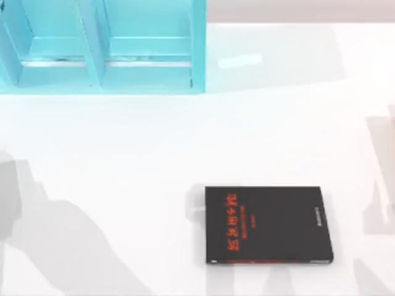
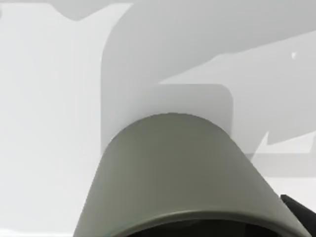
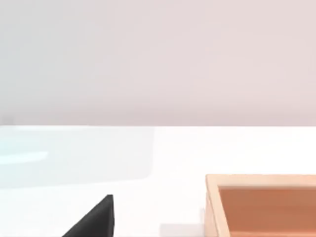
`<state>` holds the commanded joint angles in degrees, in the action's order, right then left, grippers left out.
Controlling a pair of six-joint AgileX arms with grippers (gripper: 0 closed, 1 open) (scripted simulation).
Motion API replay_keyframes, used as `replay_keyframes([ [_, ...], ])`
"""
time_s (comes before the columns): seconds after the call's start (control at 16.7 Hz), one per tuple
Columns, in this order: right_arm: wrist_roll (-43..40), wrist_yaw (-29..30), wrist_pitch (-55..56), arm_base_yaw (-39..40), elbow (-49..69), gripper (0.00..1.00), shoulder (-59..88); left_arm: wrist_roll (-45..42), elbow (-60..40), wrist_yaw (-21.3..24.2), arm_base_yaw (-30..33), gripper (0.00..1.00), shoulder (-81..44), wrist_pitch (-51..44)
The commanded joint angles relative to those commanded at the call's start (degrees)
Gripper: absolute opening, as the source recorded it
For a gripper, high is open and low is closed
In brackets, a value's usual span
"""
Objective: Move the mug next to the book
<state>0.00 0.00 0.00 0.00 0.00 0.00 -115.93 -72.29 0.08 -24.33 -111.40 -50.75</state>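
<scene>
The mug sits right up against my left wrist camera: I see its olive-grey side and rim, with a sliver of the dark inside along the picture's lower edge. Past it there is white table crossed by grey shadows. A small black piece pokes in at the corner just beside the mug; I cannot tell whether it is one of the left fingers, and I cannot tell whether the left gripper is pinching the mug or standing spread around it.

From the top view, the book lies flat on the table toward the near edge, a little right of centre, black cover up, with red lettering running along its left part and small pale text by its right edge. I cannot place the mug relative to the book from these views.

At the far left of the table stands a turquoise shelf unit with two open compartments. Grey arm shadows fall across the table at the left and at the right edge.

In my right wrist view a black fingertip of the right gripper shows, and well apart from it an orange-brown wooden box with an open top. How far the right gripper is open I cannot judge.
</scene>
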Motion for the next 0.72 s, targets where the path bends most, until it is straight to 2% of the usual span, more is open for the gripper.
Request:
replay_keyframes([
  [0.42, 0.00, 0.00, 0.00, 0.00, 0.00, 1.00, 0.00, -0.02, -6.09, -0.02, 0.04, 0.00, 2.99, -9.69],
  [0.72, 0.00, 0.00, 0.00, 0.00, 0.00, 1.00, 0.00, 0.07, -6.80, -0.01, 0.01, 0.00, 3.47, -10.51],
])
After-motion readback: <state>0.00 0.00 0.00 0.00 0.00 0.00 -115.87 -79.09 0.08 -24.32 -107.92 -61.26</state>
